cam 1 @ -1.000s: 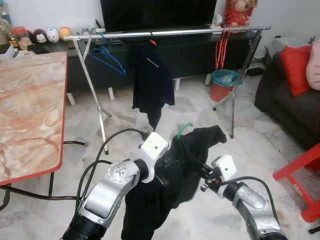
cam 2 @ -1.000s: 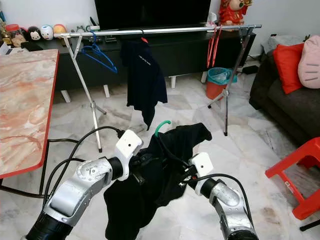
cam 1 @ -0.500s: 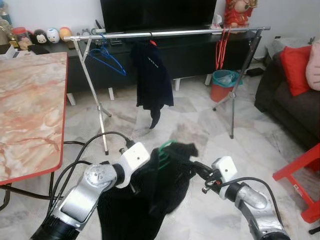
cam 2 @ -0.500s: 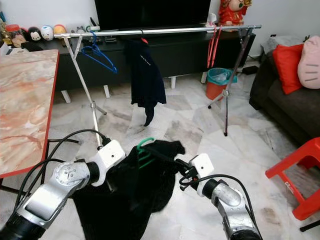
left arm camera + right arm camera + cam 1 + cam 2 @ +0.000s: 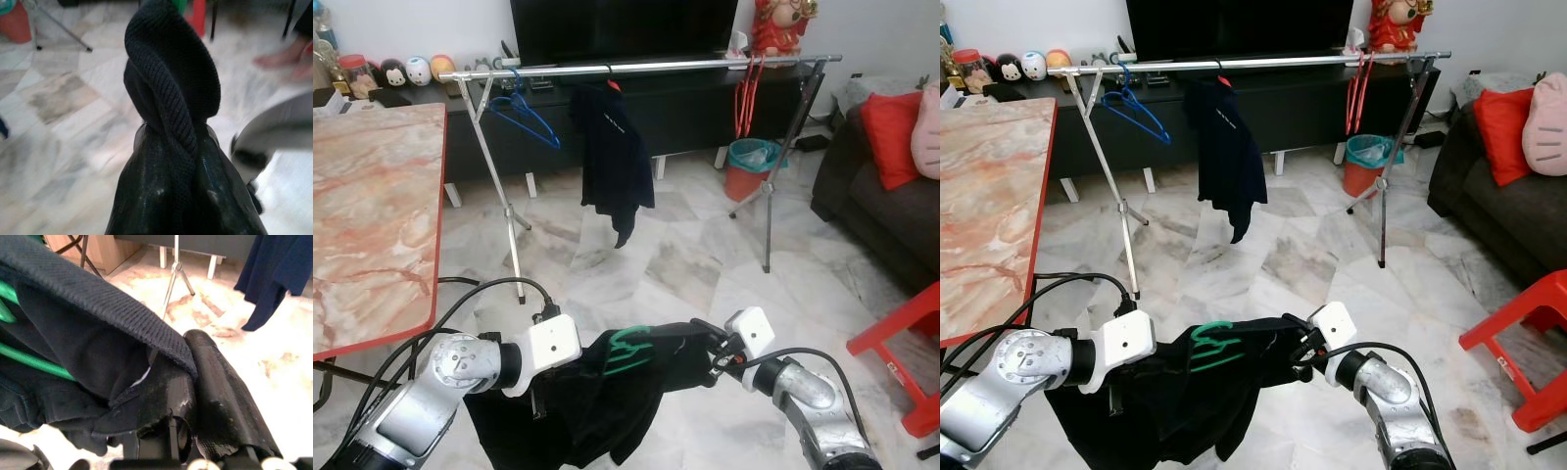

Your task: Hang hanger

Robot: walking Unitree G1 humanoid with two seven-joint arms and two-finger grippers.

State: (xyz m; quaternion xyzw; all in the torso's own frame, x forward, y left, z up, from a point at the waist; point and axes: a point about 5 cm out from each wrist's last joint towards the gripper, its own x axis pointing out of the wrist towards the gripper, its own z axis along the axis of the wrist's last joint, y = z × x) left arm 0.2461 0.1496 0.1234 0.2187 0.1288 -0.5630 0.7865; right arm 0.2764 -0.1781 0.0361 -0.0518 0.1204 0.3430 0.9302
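A black garment [image 5: 607, 392] with a green hanger [image 5: 628, 350] inside it is stretched low between my two arms. My left gripper [image 5: 171, 137] is shut on a fold of its knitted cloth, and the cloth hides its fingers in the eye views. My right gripper [image 5: 195, 362] is shut on the garment's ribbed edge, with the green hanger's bars [image 5: 29, 360] beside it. Across the room stands a silver clothes rail [image 5: 646, 67]. It carries a blue hanger [image 5: 524, 113], a dark navy shirt [image 5: 615, 157] and red hangers [image 5: 744, 93].
A marble table with a red edge [image 5: 372, 196] stands at my left. Behind the rail are a black TV console [image 5: 685, 108] and a red bin [image 5: 749, 166]. A sofa [image 5: 891, 196] and a red stool [image 5: 911, 343] stand at the right. A person's bare foot [image 5: 279, 58] is nearby.
The left arm has come down and swung left. The garment and green hanger dropped from an upright bunch to lie stretched out low between the grippers.
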